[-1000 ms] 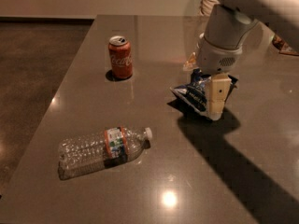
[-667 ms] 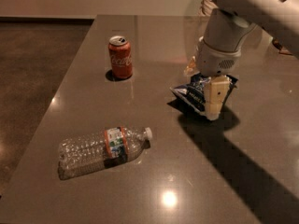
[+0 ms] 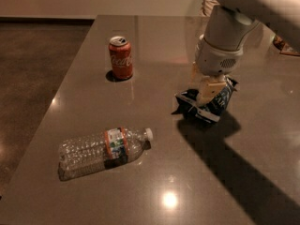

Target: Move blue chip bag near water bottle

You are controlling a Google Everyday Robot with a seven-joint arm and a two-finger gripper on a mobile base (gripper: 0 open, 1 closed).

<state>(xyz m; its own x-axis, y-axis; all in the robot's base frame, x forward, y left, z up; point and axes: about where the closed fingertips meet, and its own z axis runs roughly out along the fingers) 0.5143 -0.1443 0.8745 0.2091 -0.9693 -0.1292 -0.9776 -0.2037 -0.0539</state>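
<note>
- Water bottle point(image 3: 101, 151): lies on its side on the grey table point(image 3: 262, 139), white cap pointing right.
- Blue chip bag point(image 3: 219, 103): up and to the right of the water bottle, well apart from it, crumpled, with its lower edge on the table.
- Gripper point(image 3: 205, 96): right of and beyond the water bottle, reaching down from above and closing on the blue chip bag; one cream finger point(image 3: 206, 89) lies across the bag's front.
- Red soda can point(image 3: 121, 57): upright, beyond the water bottle.

Upright red soda can point(image 3: 121, 58), glossy grey table point(image 3: 159, 36)
</note>
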